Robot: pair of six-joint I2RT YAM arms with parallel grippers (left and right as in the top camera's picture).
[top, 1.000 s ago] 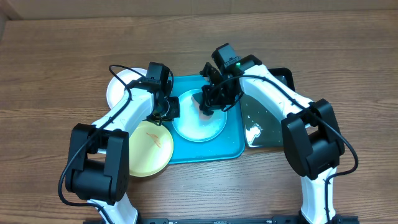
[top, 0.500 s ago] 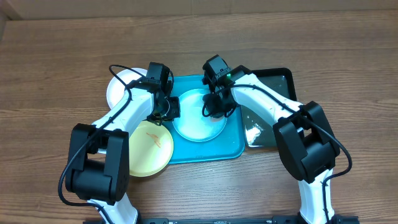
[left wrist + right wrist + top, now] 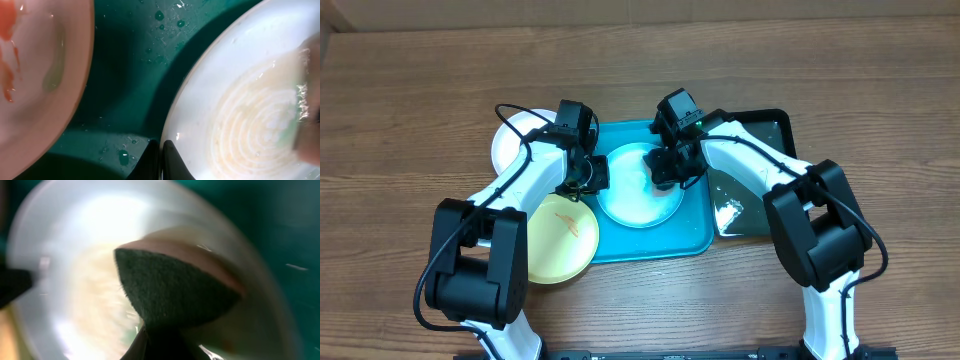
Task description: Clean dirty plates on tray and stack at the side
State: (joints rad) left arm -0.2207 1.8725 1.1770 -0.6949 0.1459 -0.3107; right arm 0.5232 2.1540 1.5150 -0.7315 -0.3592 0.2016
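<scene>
Scrubbing is progressing: right gripper, pinching the sponge, is sweeping toward frame right across the mint-blue plate, left gripper pinching its rim.

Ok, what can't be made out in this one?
Overhead: the left arm covers much of the white plate, so smears cannot be judged.
Overhead: the right gripper hides where the sponge meets the mint plate; the right wrist view is motion-blurred.
Left wrist: the frame's left edge cuts off the white plate.
Overhead: glare and the right arm mask the black tray contents.
</scene>
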